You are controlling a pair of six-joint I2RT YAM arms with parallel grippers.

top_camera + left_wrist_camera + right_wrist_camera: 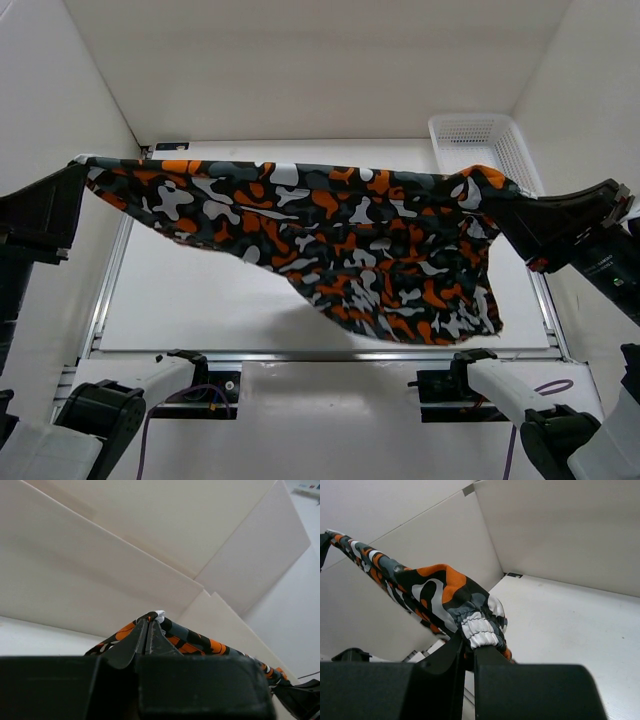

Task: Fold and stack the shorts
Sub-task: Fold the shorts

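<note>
The camouflage shorts (330, 235) in orange, black, grey and white hang stretched in the air between both grippers, sagging towards the lower right. My left gripper (80, 170) is shut on the shorts' left corner; in the left wrist view the cloth (195, 640) runs away from the closed gripper (148, 625). My right gripper (510, 205) is shut on the right corner; the right wrist view shows the gripper (470, 642) pinching the elastic waistband (480, 630).
A white plastic mesh basket (485, 145) stands at the back right of the white table (200, 300). White walls enclose the table on the left, back and right. Both arm bases sit at the near edge.
</note>
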